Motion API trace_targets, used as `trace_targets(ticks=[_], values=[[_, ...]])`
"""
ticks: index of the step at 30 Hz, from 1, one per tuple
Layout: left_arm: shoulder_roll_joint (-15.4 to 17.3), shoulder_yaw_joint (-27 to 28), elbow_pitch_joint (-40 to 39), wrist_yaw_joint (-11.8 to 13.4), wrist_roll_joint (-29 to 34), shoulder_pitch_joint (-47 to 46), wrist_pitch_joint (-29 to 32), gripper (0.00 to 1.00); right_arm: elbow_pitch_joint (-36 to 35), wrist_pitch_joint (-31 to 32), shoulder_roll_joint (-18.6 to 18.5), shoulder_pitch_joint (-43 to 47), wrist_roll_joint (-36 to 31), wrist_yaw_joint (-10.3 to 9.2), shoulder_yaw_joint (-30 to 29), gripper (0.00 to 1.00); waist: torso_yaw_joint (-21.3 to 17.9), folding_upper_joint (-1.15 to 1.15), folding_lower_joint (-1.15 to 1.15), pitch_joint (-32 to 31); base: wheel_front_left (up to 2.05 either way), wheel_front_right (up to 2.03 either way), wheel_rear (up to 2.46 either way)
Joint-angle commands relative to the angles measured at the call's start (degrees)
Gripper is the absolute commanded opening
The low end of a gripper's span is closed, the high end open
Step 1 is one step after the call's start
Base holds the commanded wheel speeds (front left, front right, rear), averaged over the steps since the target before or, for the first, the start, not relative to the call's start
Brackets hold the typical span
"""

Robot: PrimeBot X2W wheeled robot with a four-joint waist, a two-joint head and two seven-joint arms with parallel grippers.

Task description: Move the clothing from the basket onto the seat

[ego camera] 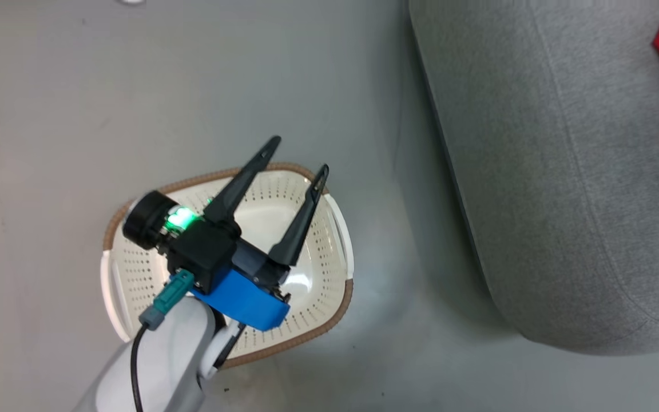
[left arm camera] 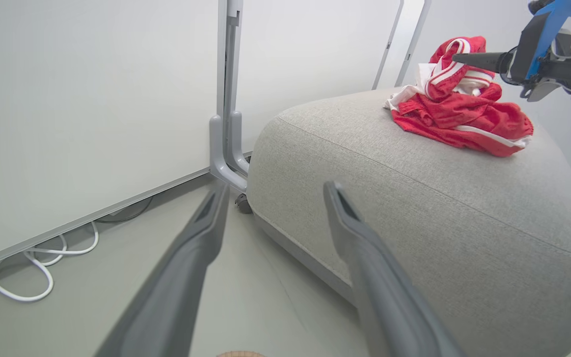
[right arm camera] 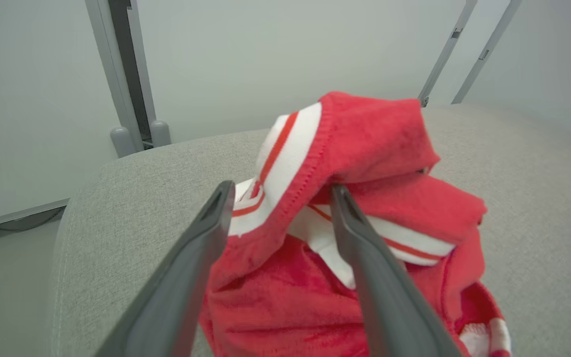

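The clothing [right arm camera: 374, 134] lies in one red-and-white heap on top of the seat [left arm camera: 414, 213]; I can't count the separate garments in the bundle. My right gripper [right arm camera: 281, 188] is spread wide at the heap. A striped fold sits between its fingers and drapes over one tip, and nothing is pinched. One basket [ego camera: 135, 274] stands on the floor [ego camera: 78, 114] near the single seat. My left gripper [ego camera: 300, 154] hangs above the basket, spread wide and holding nothing.
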Motion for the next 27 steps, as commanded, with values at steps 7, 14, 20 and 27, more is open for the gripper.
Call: trace_targets(ticks=[7,14,20,27], values=[[-3.7,1.3,1.9,-0.1,-2.2,6.6,-0.2,1.00,-5.8,1.9,0.8,10.0,1.0,0.01,7.1,1.00,2.3,0.00,-0.01,-12.5,0.00,0.00,0.00],[-6.0,4.3,3.7,-0.1,-3.2,12.2,-0.2,1.00,-15.6,3.6,3.3,20.3,3.2,0.01,11.1,1.00,4.2,0.00,-0.01,-20.1,0.00,0.00,0.00],[-7.7,9.5,5.8,-0.1,-2.9,17.0,-0.2,1.00,-27.3,6.0,6.6,31.9,3.1,0.01,12.2,1.00,6.8,0.00,-0.01,-26.1,0.00,0.00,0.00],[-8.3,14.5,8.4,-0.1,-2.7,21.3,-0.2,1.00,-40.2,8.2,12.1,44.2,0.8,0.01,12.0,1.00,10.5,0.00,-0.01,-31.0,0.00,0.00,0.00]])
